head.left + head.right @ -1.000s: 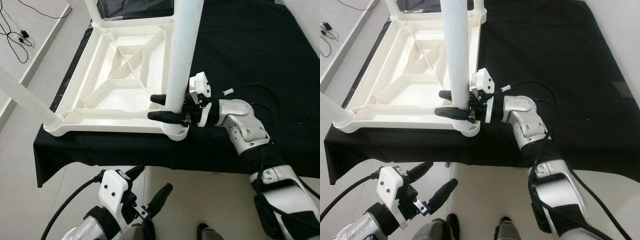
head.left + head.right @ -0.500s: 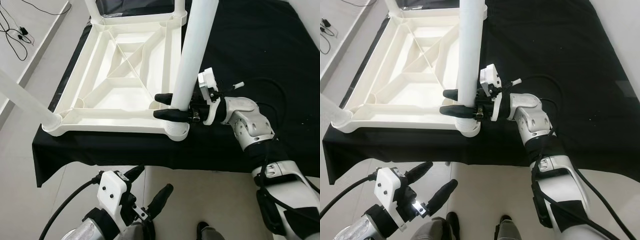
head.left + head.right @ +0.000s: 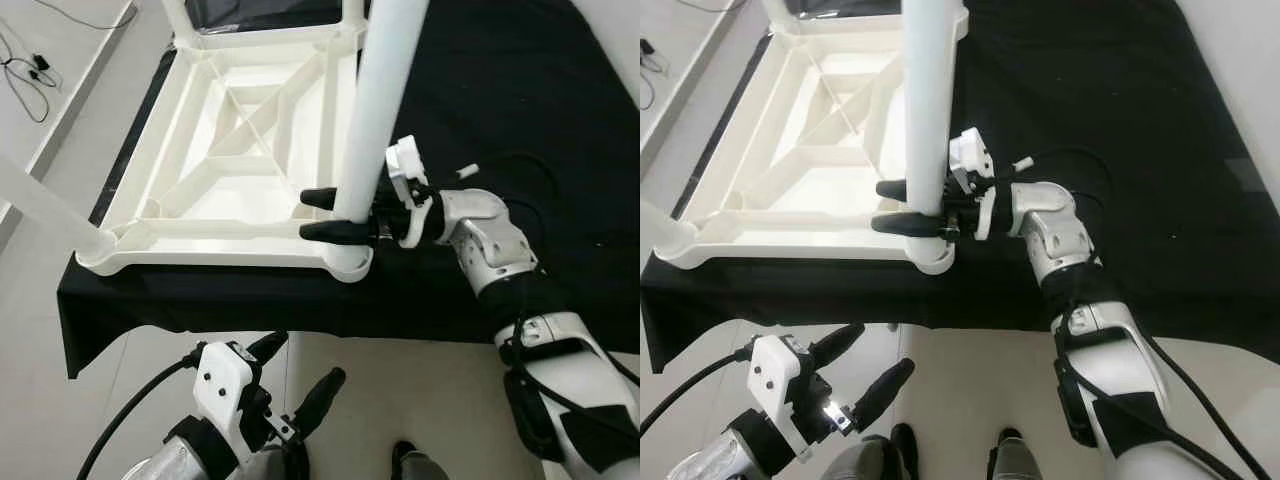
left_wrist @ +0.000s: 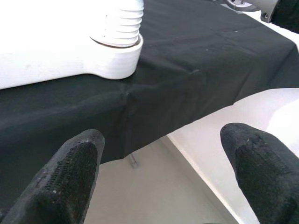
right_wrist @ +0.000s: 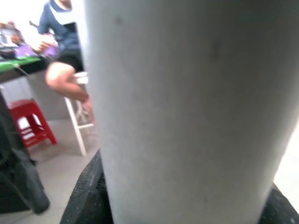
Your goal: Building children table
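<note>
Layout, head views. Upturned tabletop (image 3: 240, 160) lies on the cloth-covered surface (image 3: 500, 90), occupying its 9–10 o'clock part. A table leg (image 3: 385, 90) stands in the tabletop's corner socket (image 3: 350, 262) at 6 o'clock, near the surface's front edge. The right gripper (image 3: 335, 214) reaches in from 3 o'clock, one finger on each side of that leg. The left gripper (image 3: 300, 375) hangs at 6–7 o'clock, below the surface edge. A second leg (image 3: 45, 205) stands at 9 o'clock.

Black cloth (image 3: 520, 90) right of the tabletop (image 3: 240, 170) lies bare; the near-right leg (image 3: 375, 110) (upright) blocks that corner.
</note>
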Tool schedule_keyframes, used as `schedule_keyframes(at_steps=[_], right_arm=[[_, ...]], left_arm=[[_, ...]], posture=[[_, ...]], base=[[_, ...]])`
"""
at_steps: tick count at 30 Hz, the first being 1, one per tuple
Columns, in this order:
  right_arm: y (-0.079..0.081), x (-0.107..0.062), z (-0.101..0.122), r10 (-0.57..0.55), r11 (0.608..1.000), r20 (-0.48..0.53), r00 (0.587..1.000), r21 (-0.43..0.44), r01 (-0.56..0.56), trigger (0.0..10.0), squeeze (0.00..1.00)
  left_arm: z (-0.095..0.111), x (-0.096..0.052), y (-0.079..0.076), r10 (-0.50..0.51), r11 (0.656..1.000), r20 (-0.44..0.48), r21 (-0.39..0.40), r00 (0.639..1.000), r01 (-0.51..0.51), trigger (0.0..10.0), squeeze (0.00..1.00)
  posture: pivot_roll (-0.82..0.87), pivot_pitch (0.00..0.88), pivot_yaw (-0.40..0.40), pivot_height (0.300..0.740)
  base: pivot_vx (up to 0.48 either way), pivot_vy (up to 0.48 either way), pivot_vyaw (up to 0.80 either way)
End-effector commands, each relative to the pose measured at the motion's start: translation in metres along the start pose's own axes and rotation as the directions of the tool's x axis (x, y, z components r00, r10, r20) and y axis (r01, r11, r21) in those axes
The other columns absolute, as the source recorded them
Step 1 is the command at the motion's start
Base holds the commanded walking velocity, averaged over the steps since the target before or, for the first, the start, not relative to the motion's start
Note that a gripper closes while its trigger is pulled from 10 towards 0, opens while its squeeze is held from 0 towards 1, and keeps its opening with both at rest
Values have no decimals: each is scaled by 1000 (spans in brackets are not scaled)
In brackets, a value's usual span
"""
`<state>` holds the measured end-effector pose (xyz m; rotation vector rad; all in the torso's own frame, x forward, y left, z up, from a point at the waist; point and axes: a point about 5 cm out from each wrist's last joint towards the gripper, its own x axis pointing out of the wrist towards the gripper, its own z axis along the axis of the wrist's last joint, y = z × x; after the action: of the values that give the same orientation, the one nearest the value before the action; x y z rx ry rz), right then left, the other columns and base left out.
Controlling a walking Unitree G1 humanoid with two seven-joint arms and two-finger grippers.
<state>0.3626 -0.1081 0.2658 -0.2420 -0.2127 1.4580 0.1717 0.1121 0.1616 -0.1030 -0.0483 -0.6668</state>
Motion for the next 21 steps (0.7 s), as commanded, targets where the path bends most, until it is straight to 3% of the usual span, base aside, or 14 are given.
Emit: schedule_keyframes(at_steps=[1, 13, 18, 21], right_arm=[[4, 3, -20, -12, 998, -62, 998, 56, 15, 10000, 0], [5, 1, -21, -8, 999, -66, 998, 41, 10, 10000, 0], [16, 3, -17, 80, 996, -73, 994, -35, -83, 10000, 0], [24, 6, -20, 129, 987, -139, 982, -78, -141, 10000, 0]], left_arm=[[-3, -5, 0, 2, 1000, -32, 0, 999, -2, 10000, 0], [-3, -5, 0, 3, 1000, -32, -1, 999, -3, 10000, 0], [-3, -4, 1, 4, 1000, -31, 1, 1000, -4, 10000, 0], [-3, -4, 1, 4, 1000, -31, 1, 1000, -4, 10000, 0]], posture=[[116, 383, 89, 740], [114, 384, 91, 740], [114, 385, 91, 740], [112, 384, 92, 740]], base=[[0, 0, 0], [0, 0, 0], [0, 0, 0], [0, 0, 0]])
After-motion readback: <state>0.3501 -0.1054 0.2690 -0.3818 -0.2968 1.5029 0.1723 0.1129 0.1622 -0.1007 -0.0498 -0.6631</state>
